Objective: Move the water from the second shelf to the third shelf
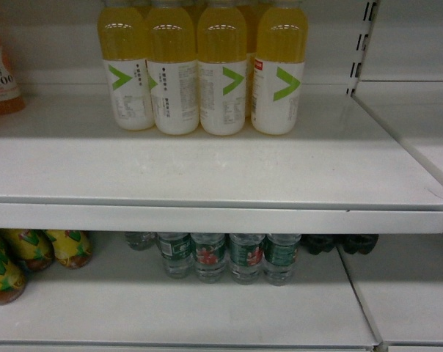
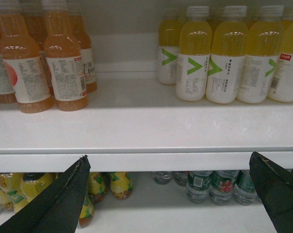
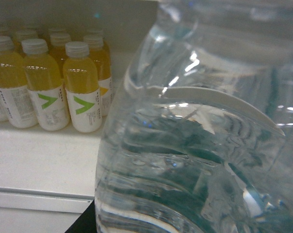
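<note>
While facing the shelf (image 2: 137,131):
left hand (image 2: 170,194): level, fingers spread, nothing held
right hand: unseen; water (image 3: 200,126) fills its view; grip unclear

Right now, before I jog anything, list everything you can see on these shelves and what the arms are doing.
yellow juice bottles: at least four in front, more behind, white labels with green chevrons, upper shelf.
orange drink bottles: several, white labels, upper shelf, left.
water bottles: about five, clear with green labels, lower shelf, back.
yellow-labelled bottles: several, lower shelf, left.
dark bottles: a few, lower shelf, right, mostly hidden.
held water bottle: one, clear, fills the right wrist view.
left claw: open, empty.
right claw: hidden behind the bottle.
</note>
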### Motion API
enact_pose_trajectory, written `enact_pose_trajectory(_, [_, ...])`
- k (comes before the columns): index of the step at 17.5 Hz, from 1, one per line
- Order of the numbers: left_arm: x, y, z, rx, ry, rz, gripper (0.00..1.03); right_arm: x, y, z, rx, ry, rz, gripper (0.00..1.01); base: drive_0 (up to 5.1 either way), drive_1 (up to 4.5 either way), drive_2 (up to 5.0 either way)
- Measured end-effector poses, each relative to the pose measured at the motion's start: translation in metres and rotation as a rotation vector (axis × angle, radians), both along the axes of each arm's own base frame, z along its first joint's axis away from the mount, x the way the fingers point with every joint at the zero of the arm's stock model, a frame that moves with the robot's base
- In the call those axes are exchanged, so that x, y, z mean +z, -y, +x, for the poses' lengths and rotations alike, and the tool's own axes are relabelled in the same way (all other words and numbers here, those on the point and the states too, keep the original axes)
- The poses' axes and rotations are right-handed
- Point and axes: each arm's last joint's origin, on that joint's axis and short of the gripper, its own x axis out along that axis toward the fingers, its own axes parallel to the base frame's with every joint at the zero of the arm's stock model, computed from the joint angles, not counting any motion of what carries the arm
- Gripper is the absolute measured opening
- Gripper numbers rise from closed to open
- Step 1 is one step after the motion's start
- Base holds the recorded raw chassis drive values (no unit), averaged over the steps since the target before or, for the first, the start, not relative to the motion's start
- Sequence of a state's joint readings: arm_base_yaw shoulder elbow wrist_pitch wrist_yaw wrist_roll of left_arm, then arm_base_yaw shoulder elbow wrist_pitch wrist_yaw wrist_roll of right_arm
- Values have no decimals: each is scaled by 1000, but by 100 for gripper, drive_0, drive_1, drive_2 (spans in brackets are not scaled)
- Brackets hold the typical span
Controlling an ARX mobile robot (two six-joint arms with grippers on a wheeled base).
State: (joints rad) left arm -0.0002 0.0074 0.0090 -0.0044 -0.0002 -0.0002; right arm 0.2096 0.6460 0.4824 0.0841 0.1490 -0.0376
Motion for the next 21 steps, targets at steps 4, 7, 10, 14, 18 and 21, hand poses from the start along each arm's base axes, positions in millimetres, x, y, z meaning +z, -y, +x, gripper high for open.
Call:
enact_pose_trajectory(4, [0,0,0,0,-1,0,98,0,0,0,-10,-1,-1,43,-477,176,311])
enact_pose_trajectory(7, [0,0,0,0,1,0,98,0,0,0,-2,-2,0,43,-488,245,245])
enact_pose_trajectory(10, [0,0,0,1,2,0,98,0,0,0,-8,-4,-2,43,-476,261,261])
enact_pose_trajectory(14, [0,0,0,1,2,0,98,0,0,0,-2,0,0,43,-495,241,241])
enact_pose_trajectory(18, [0,0,0,0,1,0,98,0,0,0,-3,-2,0,43,-492,245,245])
enact_pose_trajectory(21, [0,0,0,0,1,0,98,0,0,0,-2,-3,0,43,-507,230,230])
